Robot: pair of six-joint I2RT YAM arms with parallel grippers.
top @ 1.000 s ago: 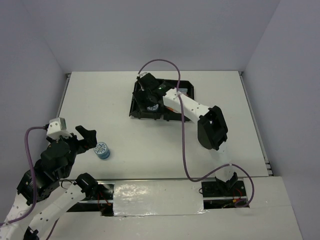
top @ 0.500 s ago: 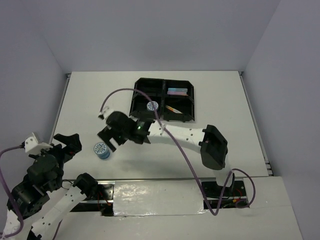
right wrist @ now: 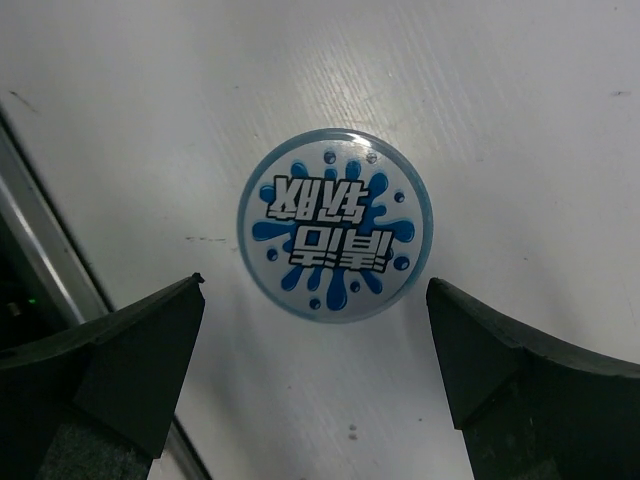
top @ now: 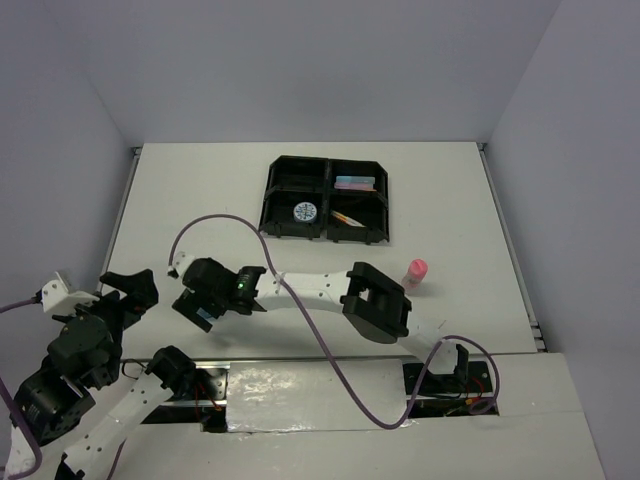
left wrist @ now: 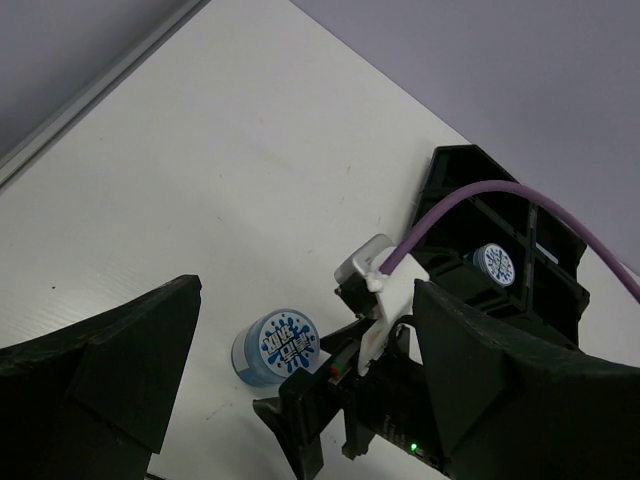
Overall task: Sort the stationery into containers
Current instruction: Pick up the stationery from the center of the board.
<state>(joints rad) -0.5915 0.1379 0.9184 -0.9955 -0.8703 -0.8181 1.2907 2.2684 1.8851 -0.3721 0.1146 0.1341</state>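
Observation:
A blue-and-white round tub stands on the white table, left of centre and near the front. My right gripper (right wrist: 315, 285) hangs open just above it, its fingers spread wider than the tub and apart from it. From above, the right gripper (top: 200, 305) hides most of that tub. My left gripper (left wrist: 305, 290) is open and empty, drawn back to the near left (top: 125, 290). The black tray (top: 325, 237) holds a second round tub (top: 306, 211), pastel markers (top: 355, 183) and thin pens (top: 345, 217). A pink-capped bottle (top: 414, 272) stands on the table right of the tray.
The right arm (top: 330, 290) stretches across the front of the table from right to left, trailing a purple cable (top: 215, 222). Grey walls close in the table on three sides. A raised rim (top: 125, 200) runs along the left edge.
The right arm swung from the tray down and to the left until its gripper hung over the loose tub. The left gripper pulled back toward the near left. The pink-capped bottle came into view.

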